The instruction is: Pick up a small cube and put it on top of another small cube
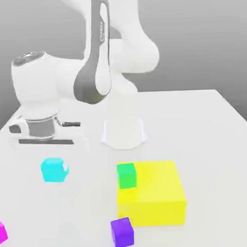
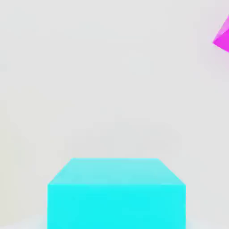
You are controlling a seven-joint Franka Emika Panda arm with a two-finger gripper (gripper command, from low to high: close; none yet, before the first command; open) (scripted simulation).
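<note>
A small cyan cube [image 1: 53, 169] is held up above the white table at the exterior view's left, straight under my hand. A bit of cyan [image 1: 65, 170] pokes out at its right side; I cannot tell whether that is a second small cube. My gripper [image 1: 46, 141] hangs at the cube, on the wide white hand. In the hand view the cyan cube [image 2: 116, 192] looms very close and centred, in line with the grip. The gripper is shut on it.
A big yellow block [image 1: 155, 197] lies right of centre, with a green cube [image 1: 126, 175] at its left edge. A purple cube [image 1: 122, 232] stands in front of the block. A magenta cube [image 1: 1, 232] [image 2: 222, 38] is at the left edge. The arm's white base [image 1: 123, 130] rises behind.
</note>
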